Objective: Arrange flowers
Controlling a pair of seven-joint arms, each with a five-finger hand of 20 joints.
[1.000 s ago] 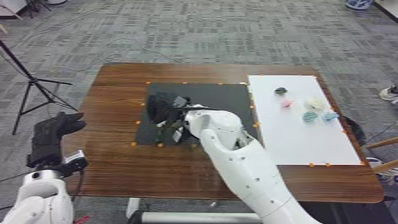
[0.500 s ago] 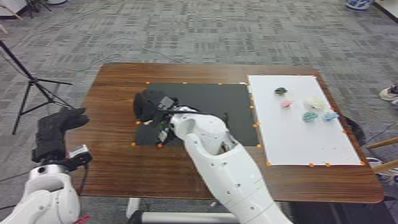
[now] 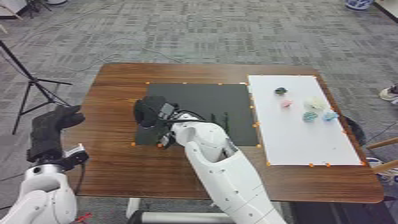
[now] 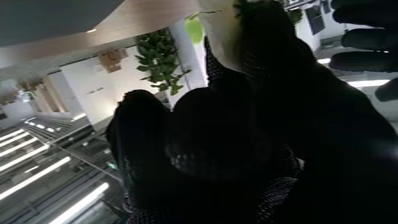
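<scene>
Rightward of the right hand [image 3: 151, 111]: green stems [image 3: 226, 121], near; flower heads [image 3: 314, 103], well apart. Hand's opening: slight; hold: cannot tell.

Black tripod [image 3: 32, 78], gray carpet [image 3: 222, 35], blue-and-white pot [image 3: 359, 4], leafy green plant [image 4: 158, 60]

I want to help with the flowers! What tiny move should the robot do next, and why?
Maybe its right hand should steady itself and check its hold. It is at the left edge of the dark mat, with a pale thing right by the glove, but I can't tell how firmly that is held.
</scene>
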